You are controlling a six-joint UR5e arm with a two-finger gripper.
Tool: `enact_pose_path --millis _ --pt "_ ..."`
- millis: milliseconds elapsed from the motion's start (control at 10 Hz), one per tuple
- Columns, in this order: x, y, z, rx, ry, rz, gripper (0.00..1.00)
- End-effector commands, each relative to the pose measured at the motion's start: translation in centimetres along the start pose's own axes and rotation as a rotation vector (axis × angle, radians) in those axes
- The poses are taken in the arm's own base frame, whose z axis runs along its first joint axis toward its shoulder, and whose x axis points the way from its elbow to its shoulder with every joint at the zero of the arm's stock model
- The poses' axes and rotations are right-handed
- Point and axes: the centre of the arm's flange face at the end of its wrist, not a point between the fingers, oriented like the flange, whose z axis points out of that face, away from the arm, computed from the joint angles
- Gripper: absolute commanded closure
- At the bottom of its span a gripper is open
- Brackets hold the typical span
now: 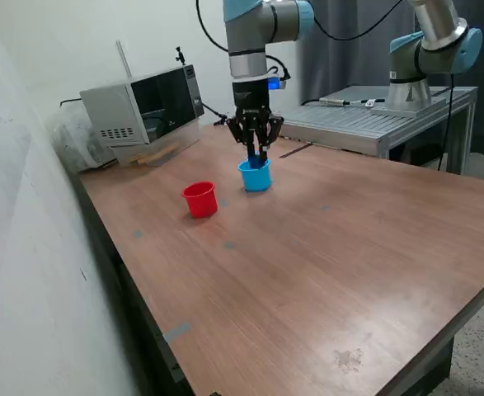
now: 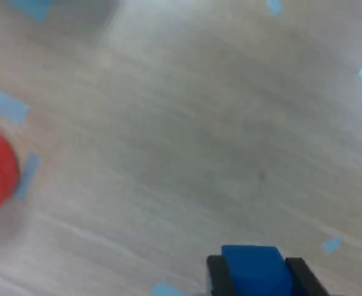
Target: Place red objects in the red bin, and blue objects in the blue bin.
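The hand (image 1: 256,153) grips a blue cube (image 2: 253,269) between its fingers, high over the desk, on the exterior camera's side of the blue cup (image 1: 256,176) at upper centre of the exterior frame. The red cup (image 1: 200,200) stands on the desk (image 1: 324,272) just left of it.

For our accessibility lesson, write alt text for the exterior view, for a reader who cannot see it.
A robot arm's gripper hovers high in front of a light blue cup on a wooden table. A red cup stands apart from it, toward the exterior view's left. A microwave sits at the table's far end.
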Motion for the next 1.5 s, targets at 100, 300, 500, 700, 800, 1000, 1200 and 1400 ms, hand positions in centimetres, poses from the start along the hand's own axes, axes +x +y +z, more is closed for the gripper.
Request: enact_pose_path --millis 100,300,500,700,800,1000,1200,1400 --pt "-3.3 -6.0 -1.6 0.027 0.0 0.065 1.0" --pt "-9.0 -9.2 -0.7 0.062 -0.019 0.127 1.0" --pt "-13.0 -12.1 -0.1 0.088 -0.023 0.181 1.0" --pt "-12.9 -13.7 1.7 0.123 0.004 0.159 1.0" --pt "-12.7 -14.6 2.7 0.143 0.019 0.148 1.0" --pt "-12.6 -15.1 3.0 0.161 0.012 0.139 1.0" --pt "-12.7 -15.0 2.7 0.158 0.004 0.139 1.0" --pt "-12.5 -14.8 2.4 0.155 0.0 0.134 0.0"
